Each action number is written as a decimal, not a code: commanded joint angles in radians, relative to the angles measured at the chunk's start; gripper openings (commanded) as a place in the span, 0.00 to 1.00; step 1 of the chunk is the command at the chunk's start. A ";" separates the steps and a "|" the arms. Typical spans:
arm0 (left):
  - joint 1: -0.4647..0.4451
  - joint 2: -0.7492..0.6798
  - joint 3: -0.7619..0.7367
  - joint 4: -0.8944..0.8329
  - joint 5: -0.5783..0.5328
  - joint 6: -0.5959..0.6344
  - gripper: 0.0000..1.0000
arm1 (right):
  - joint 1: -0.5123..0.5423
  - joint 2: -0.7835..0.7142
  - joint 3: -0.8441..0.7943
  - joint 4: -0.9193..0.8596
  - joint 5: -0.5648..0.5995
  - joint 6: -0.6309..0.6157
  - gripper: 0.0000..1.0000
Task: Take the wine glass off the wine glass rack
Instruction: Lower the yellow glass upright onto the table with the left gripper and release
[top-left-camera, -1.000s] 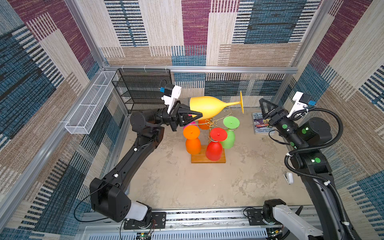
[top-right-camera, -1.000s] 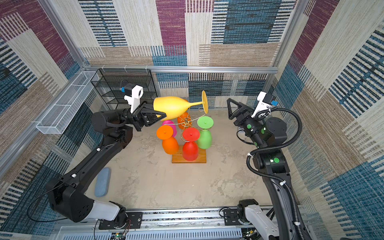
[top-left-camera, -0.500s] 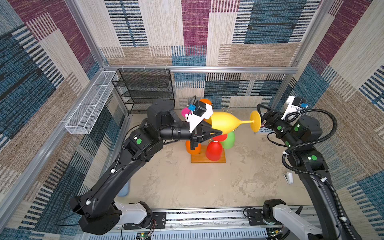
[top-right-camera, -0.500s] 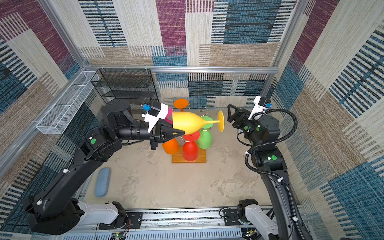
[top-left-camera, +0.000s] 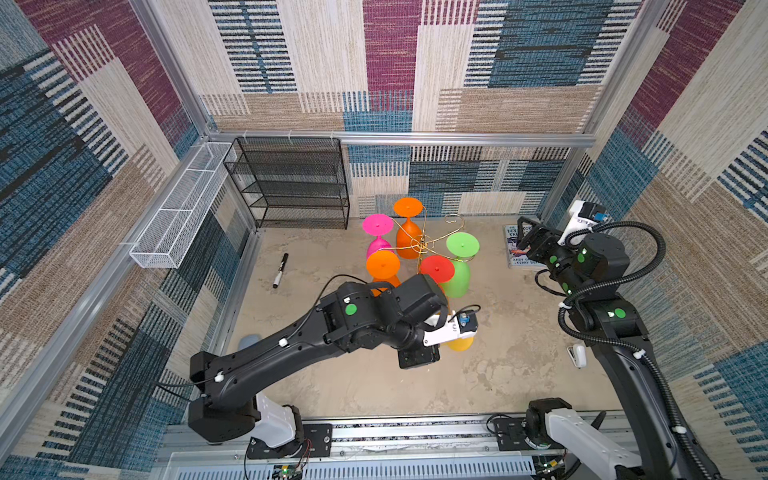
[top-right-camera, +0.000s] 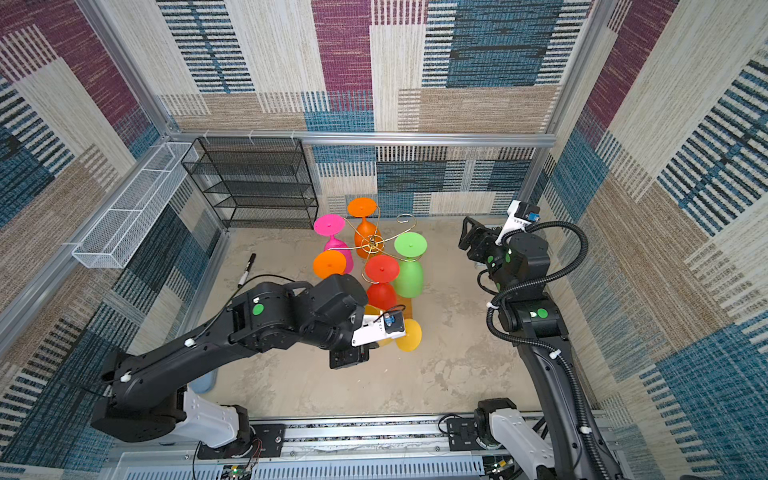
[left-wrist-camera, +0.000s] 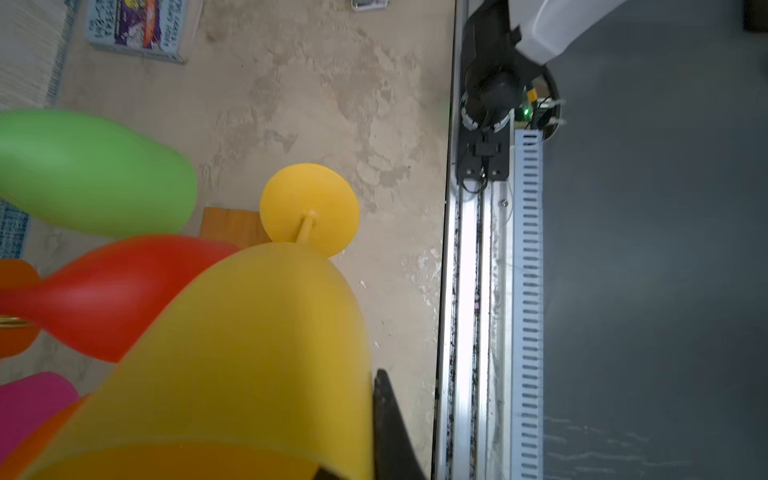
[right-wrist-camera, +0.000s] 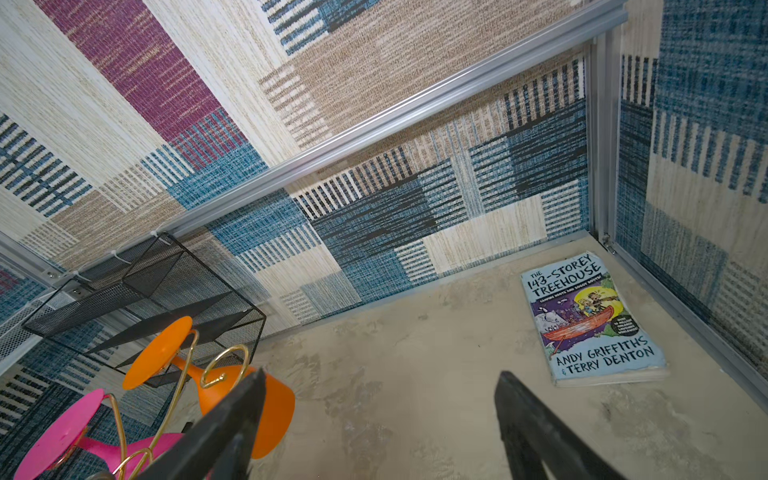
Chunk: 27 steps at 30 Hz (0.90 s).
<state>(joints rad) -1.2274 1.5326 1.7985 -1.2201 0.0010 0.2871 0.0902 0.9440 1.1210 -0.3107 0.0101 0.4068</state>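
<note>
Swung down off the wine glass rack (top-left-camera: 422, 245), left gripper (top-left-camera: 442, 336) stayed clenched on the yellow wine glass (top-left-camera: 460, 344), low beside the base (left-wrist-camera: 232, 226); right gripper (top-left-camera: 528, 235) hung spread wide, empty; foot landing on that base looked liable to topple it.

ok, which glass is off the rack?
The yellow wine glass, in the left gripper; the other five hang from the wine glass rack.

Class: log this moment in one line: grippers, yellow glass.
left gripper: shut on yellow wine glass | right gripper: open, empty | wine glass rack: five glasses hanging
</note>
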 joint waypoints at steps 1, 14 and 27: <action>-0.006 0.058 -0.021 -0.119 -0.090 -0.007 0.00 | -0.001 0.011 -0.010 0.031 -0.007 0.002 0.88; -0.008 0.255 -0.082 -0.117 -0.024 -0.034 0.00 | -0.001 0.039 -0.033 0.049 -0.052 0.024 0.88; -0.008 0.298 -0.086 -0.143 -0.023 -0.050 0.00 | -0.001 0.058 -0.046 0.060 -0.078 0.029 0.88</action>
<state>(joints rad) -1.2369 1.8194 1.7000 -1.3338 -0.0223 0.2600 0.0895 0.9977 1.0756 -0.2886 -0.0528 0.4301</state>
